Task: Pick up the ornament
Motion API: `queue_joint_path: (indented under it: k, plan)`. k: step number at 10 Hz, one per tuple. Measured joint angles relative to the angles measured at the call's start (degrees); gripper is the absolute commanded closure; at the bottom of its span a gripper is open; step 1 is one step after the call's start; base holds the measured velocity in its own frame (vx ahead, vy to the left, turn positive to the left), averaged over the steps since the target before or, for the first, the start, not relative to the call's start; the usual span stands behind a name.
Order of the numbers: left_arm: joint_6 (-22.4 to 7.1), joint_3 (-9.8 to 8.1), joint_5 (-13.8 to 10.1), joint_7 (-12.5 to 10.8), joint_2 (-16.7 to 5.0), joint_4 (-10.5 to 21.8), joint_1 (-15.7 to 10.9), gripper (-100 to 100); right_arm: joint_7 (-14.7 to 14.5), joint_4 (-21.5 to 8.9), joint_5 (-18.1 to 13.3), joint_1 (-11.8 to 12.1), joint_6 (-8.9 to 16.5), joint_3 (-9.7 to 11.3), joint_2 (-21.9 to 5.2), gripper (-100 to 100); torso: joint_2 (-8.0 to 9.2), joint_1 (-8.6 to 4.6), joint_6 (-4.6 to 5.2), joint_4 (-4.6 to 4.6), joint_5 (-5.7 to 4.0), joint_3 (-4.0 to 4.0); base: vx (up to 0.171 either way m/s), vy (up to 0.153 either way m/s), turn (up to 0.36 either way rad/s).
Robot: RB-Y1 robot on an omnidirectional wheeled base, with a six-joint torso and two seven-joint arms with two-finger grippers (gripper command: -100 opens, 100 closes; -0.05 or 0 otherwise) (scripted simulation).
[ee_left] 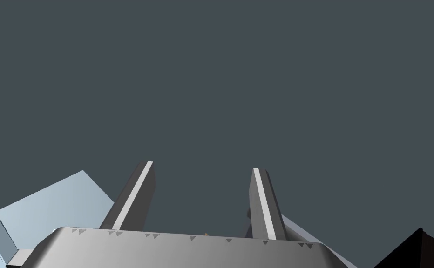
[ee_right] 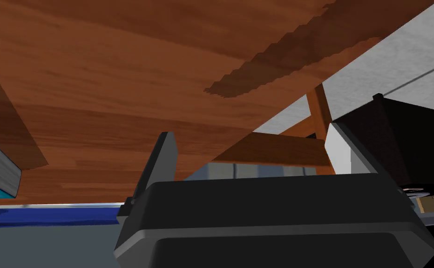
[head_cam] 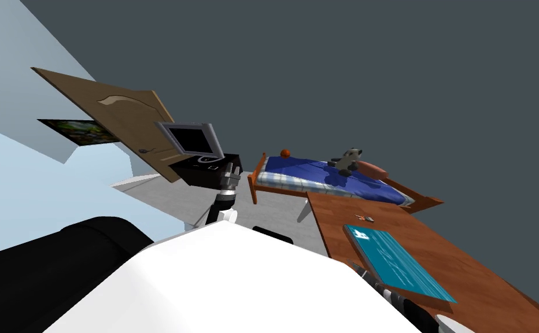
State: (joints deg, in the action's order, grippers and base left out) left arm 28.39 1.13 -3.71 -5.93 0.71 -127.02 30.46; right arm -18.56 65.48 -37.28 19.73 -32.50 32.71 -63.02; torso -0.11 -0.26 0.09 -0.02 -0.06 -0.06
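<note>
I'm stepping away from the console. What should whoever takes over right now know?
Left gripper: open, empty, raised clear of the furniture.
Right gripper: open, empty, close to the wooden desk.
Ornament: probably the grey-and-cream figure on the blue bed, far from both grippers.
Done: nothing grasped.
Left: move to the bed, reach, close on the figure, lift.

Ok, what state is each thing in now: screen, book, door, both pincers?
Screen, black, showing nothing.
Book, closed, lying flat on the desk.
Door, cannot tell whether open or shut.
Left pincer, open, holding nothing.
Right pincer, open, holding nothing.
</note>
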Motion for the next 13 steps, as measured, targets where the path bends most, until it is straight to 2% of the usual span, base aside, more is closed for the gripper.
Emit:
queue_joint_path:
  k: [1, 3, 4, 5, 6, 7, 8, 9, 10, 11, 12, 13]
  plan:
    - [0.0, 0.00, 0.0, 0.0, 0.0, 0.0, 0.0, 0, 0.4, 0.0, 0.2, 0.6, 0.3, 0.6, -1.6, -100, 0.04, 0.05, -0.01, 0.01, 0.02, 0.03, -0.001, -0.040, 0.038]
    - [0.0, 0.00, 0.0, 0.0, 0.0, 0.0, 0.0, 0, 0.3, -2.9, -0.1, -0.2, -0.2, 2.2, -1.9, -100, 0.10, 0.10, -0.01, 0.02, 0.02, 0.06, -0.014, -0.067, 0.087]
    - [0.0, 0.00, 0.0, 0.0, 0.0, 0.0, 0.0, 0, 0.5, -2.9, -0.1, 0.4, 0.4, 3.2, -3.2, -100, 0.14, -0.02, -0.01, 0.03, 0.01, 0.08, -0.006, -0.072, 0.027]
    - [0.0, 0.00, 0.0, 0.0, 0.0, 0.0, 0.0, 0, 0.5, -4.4, -0.2, -0.1, 0.1, 3.8, -3.4, -100, 0.10, 0.02, 0.00, 0.03, -0.01, 0.06, -0.019, -0.110, 0.070]
    - [0.0, 0.00, 0.0, 0.0, 0.0, 0.0, 0.0, 0, 0.9, -5.0, -0.4, 0.2, 0.3, 5.1, -4.9, -100, 0.14, -0.12, 0.00, 0.03, -0.01, 0.08, -0.012, -0.104, 0.039]
    - [0.0, 0.00, 0.0, 0.0, 0.0, 0.0, 0.0, 0, 1.0, -5.2, -0.3, 1.0, 0.5, 5.5, -5.8, -100, 0.13, -0.10, 0.01, 0.03, -0.03, 0.08, -0.009, -0.042, -0.008]
    - [0.0, 0.00, 0.0, 0.0, 0.0, 0.0, 0.0, 0, 0.6, -6.6, -0.3, 0.5, 0.0, 5.7, -5.5, -100, 0.11, 0.09, 0.00, 0.03, -0.01, 0.07, -0.033, -0.078, 0.004]
    - [0.0, 0.00, 0.0, 0.0, 0.0, 0.0, 0.0, 0, -0.1, -9.7, -0.6, 0.0, -0.9, 6.4, -5.1, -100, 0.19, -0.01, 0.02, 0.04, 0.00, 0.10, -0.068, -0.132, -0.006]
    - [0.0, 0.00, 0.0, 0.0, 0.0, 0.0, 0.0, 0, -0.2, -10.8, -0.9, 0.2, -1.0, 7.1, -5.4, -100, 0.30, -0.17, 0.02, 0.06, -0.04, 0.17, -0.068, -0.101, -0.003]
    - [0.0, 0.00, 0.0, 0.0, 0.0, 0.0, 0.0, 0, 0.2, -10.1, -1.0, 0.6, -0.5, 7.5, -6.1, -100, 0.33, -0.09, 0.01, 0.08, -0.04, 0.19, -0.027, -0.037, 0.003]
    - [0.0, 0.00, 0.0, 0.0, 0.0, 0.0, 0.0, 0, 0.3, -10.0, -1.0, 0.6, -0.3, 7.5, -6.2, 0, 0.22, 0.12, 0.00, 0.06, -0.01, 0.14, -0.005, -0.008, 0.000]
    - [0.0, 0.01, 0.0, 0.0, 0.0, 0.0, 0.0, 0, 0.3, -10.1, -1.0, 0.6, -0.3, 7.5, -6.1, -100, 0.13, 0.24, 0.00, 0.04, 0.03, 0.08, 0.001, -0.018, 0.071]
